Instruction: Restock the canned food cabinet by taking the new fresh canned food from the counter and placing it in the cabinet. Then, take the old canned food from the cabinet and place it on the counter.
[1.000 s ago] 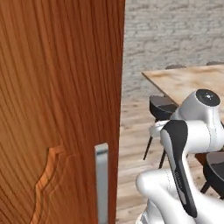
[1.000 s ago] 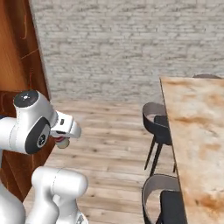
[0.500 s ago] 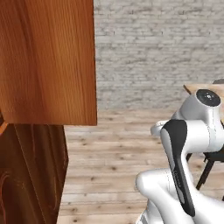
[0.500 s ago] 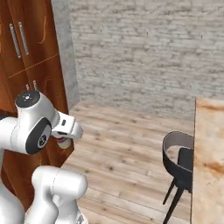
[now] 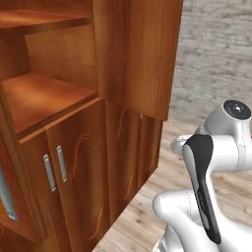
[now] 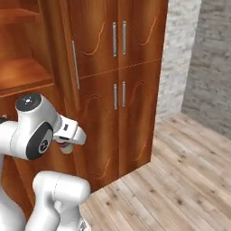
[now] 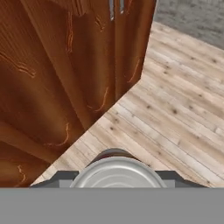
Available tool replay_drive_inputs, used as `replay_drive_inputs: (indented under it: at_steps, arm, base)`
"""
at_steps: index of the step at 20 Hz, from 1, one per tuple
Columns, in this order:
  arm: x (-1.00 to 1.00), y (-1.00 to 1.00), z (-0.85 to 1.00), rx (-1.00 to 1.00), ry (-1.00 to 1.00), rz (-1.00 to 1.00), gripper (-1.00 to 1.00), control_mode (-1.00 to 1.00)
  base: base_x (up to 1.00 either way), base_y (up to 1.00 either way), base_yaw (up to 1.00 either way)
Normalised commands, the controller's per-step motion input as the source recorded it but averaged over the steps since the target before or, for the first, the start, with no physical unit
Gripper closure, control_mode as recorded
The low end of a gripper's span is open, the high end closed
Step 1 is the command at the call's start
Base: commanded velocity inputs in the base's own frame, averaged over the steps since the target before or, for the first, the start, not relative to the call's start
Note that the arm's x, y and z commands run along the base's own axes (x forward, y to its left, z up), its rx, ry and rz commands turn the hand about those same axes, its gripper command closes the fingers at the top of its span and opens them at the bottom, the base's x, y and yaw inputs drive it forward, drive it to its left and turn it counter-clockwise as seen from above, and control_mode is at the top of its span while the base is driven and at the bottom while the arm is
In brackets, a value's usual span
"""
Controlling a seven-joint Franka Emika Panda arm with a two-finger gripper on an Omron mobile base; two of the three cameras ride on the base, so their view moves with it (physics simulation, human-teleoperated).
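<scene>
My gripper (image 6: 66, 145) hangs in front of my arm's shoulder, shut on a small can (image 6: 68, 148) whose side looks red. In the hand view the can's grey metal top (image 7: 117, 173) sits between my fingertips at the bottom edge, and its label is hidden. The canned food cabinet (image 6: 119, 67), reddish-brown wood with arch-carved doors and slim silver handles, stands just ahead. Its open plank shelves (image 5: 44, 96) show at the left of the left base view. From the hand, the cabinet's lower corner (image 7: 65, 74) is close. The counter is out of view.
A tall wood panel (image 5: 140, 54) juts out beside the shelves at arm height. Lower doors with silver handles (image 5: 54, 170) sit under the shelves. Pale plank floor (image 6: 180, 180) stretches to the right, up to a grey brick wall (image 6: 212, 63).
The whole picture has swung as the base turned: the counter and chairs slid out of view and the cabinet came in front. The gripper stays shut on the can.
</scene>
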Motion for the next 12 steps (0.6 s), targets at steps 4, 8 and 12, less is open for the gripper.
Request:
replay_drive_inputs:
  at_steps: [4,8,12]
  arm:
    - [0.00,0.00,0.00,0.00,0.00,0.00,1.00,1.00]
    - [0.00,0.00,0.00,0.00,0.00,0.00,1.00,1.00]
    - [0.00,0.00,0.00,0.00,0.00,0.00,1.00,1.00]
  base:
    - [-0.01,-0.12,0.99]
    - [-0.19,-0.11,1.00]
    - [-0.03,-0.07,0.78]
